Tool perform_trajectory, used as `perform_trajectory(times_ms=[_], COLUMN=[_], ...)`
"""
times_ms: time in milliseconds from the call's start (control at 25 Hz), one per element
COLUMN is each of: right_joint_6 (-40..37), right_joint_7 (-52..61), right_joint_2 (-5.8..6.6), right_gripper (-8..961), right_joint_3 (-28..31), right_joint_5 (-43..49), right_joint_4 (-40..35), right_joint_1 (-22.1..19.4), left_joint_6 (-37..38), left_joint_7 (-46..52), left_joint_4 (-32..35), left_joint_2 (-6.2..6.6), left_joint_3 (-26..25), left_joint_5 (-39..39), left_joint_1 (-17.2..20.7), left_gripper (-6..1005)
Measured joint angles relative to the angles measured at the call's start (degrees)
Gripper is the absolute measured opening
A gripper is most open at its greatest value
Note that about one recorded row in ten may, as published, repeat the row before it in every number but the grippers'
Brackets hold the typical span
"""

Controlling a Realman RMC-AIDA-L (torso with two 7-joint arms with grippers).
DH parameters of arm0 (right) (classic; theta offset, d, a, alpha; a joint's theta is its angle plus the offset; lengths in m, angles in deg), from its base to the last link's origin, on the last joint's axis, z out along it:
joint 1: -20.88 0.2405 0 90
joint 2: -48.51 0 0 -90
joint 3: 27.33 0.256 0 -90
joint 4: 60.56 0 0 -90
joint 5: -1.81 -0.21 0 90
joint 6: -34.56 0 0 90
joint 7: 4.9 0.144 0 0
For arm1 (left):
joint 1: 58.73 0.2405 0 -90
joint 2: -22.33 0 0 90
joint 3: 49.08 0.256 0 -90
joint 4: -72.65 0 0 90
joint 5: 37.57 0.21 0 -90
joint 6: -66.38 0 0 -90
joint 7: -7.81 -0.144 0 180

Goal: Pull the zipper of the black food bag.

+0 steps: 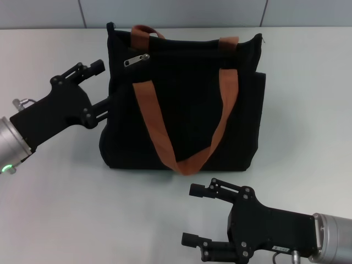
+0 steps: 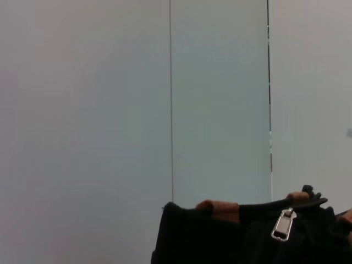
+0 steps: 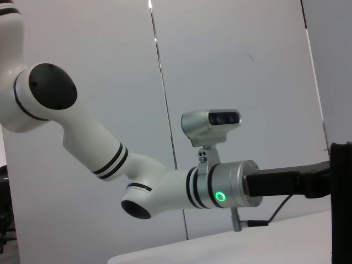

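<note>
White tabletop (image 1: 60, 209) with grey wall panels behind, and the black food bag (image 1: 187, 115) sits upright in the middle of it; can't see what's inside. Its silver zipper (image 1: 136, 59) pull hangs near the bag's top left corner. The left gripper (image 1: 99, 85) is spread wide at the bag's left side, one finger partly hidden against the fabric, gripping nothing. The right gripper (image 1: 192, 215) sits open in front of the bag, empty.

A plain white surface (image 1: 66, 214) carries one thing, a boxy black food bag (image 1: 187, 104) with orange-brown webbing handles (image 1: 165, 137), lying toward its far side.
</note>
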Motion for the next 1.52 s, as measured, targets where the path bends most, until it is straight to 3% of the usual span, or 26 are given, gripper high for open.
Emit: perform_trajectory(times_ms=[240, 400, 840, 1040, 1240, 1520], right_joint_6=[0.0, 0.1, 1.2, 1.5, 1.6, 1.7], right_joint_7=[-0.5, -0.6, -0.7, -0.7, -0.7, -0.7], right_joint_2=[0.00, 0.00, 0.00, 0.00, 0.00, 0.01], right_gripper=[715, 708, 690, 682, 674, 662], right_joint_3=[0.0, 0.0, 1.5, 1.8, 2.4, 3.2], right_joint_5=[0.0, 0.0, -0.1, -0.1, -0.1, -0.1], right_joint_4=[0.2, 0.2, 0.2, 0.1, 0.0, -0.2], right_joint_1=[0.3, 0.2, 0.4, 0.6, 0.6, 0.3], left_joint_6=[-0.3, -3.5, -5.8, -5.7, -3.7, -1.5], left_joint_7=[-0.2, -5.2, -10.1, -10.1, -9.9, -9.4], left_joint_4=[-0.2, -5.9, -9.5, -10.2, -10.0, -10.3], left_joint_2=[-0.35, -0.57, -0.56, -0.57, -0.42, -0.46], left_joint_3=[0.3, -0.1, 0.4, 0.7, 1.4, 2.4], left_joint_5=[-0.2, -9.2, -13.5, -13.5, -13.4, -13.2], left_joint_1=[-1.5, -3.9, -3.7, -4.0, -3.4, -3.2], left_gripper=[771, 770, 770, 627, 546, 321])
